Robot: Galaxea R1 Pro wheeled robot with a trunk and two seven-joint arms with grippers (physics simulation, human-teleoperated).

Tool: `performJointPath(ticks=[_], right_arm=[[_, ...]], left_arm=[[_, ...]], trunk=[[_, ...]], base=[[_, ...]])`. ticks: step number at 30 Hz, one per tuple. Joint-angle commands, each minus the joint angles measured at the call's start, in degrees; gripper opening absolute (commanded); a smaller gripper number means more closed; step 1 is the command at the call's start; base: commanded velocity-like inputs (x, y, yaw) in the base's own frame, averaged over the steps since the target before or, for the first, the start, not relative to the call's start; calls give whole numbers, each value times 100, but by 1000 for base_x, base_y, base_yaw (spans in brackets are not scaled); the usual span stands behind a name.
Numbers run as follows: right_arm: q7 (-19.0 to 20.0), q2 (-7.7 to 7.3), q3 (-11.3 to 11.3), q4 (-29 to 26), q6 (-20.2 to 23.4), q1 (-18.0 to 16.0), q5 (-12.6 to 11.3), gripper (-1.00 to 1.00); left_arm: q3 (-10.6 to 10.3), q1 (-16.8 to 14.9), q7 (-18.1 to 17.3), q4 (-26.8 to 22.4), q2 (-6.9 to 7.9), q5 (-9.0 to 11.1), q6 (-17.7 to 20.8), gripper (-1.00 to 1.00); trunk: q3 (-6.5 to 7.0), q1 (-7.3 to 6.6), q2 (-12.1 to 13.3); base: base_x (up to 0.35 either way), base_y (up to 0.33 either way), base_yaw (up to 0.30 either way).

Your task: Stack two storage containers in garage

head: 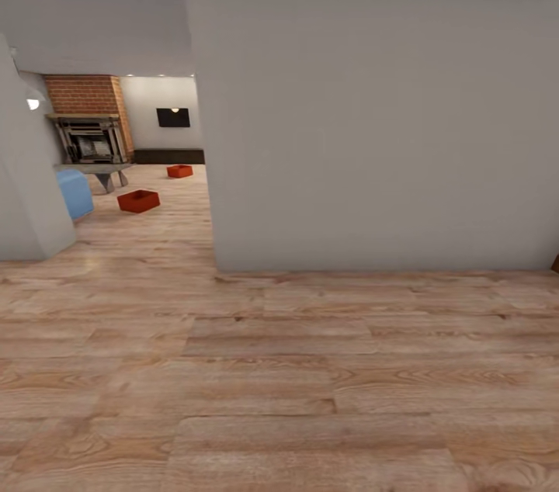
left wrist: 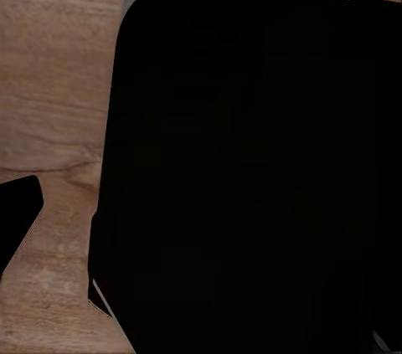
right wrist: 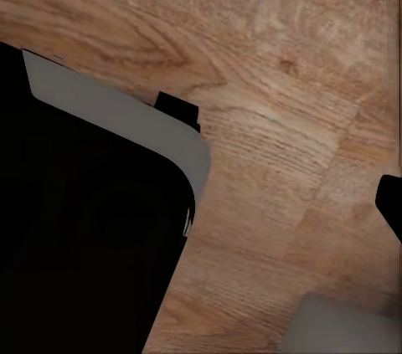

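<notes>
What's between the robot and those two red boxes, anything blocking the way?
A grey wall fills the view ahead. The two storage containers sit on wood floor beyond the opening at its left. Nothing visible lies along that path; the blue sofa stands aside.

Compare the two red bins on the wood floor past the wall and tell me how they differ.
The nearer container shows larger in the head view; the farther container shows smaller, deeper in the room. The nearer container lies close to the blue sofa; the farther container lies beyond the grey low table, toward the dark strip along the back wall. Both are red-orange, open-topped, upright and rest on the plank floor.
</notes>
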Motion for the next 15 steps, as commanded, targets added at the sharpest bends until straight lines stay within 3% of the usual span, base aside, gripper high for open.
performJointPath(ticks=[1,15], right_arm=[[-19,1,23,9,-21,-4,18,100],[-19,1,23,9,-21,-4,18,100]], left_arm=[[12,-2,6,-1,-2,32,-10,100],[12,-2,7,-1,-2,32,-10,100]], trunk=[[-6,3,-3],[-6,3,-3]], base=[[331,0,0],[331,0,0]])
